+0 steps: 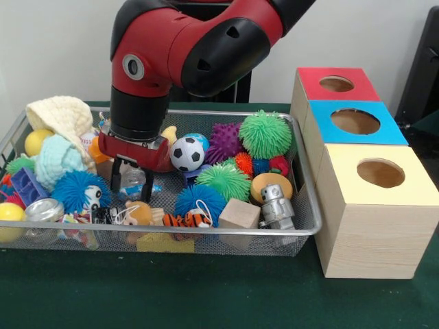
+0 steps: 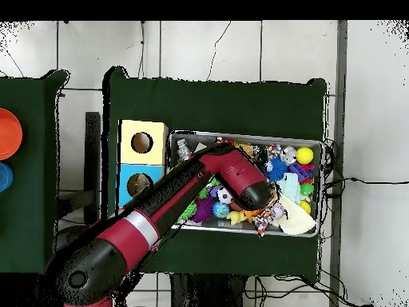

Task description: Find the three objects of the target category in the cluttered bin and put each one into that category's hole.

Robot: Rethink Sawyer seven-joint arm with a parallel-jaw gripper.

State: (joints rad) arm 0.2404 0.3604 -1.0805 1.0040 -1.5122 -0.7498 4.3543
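We see the claw (image 1: 132,186) spread inside the wire bin (image 1: 305,205), fingers lowered left of the soccer ball (image 1: 186,153), three coloured hole boxes (image 1: 374,205) right of the bin, nothing pinched.

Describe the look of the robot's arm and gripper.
The arm is thick and rounded, with glossy red shells over black joints and a round grey cap on one joint. A black cylindrical wrist ends in a red block. The gripper beneath it has two thin black fingers. From overhead, a silver band rings the arm.
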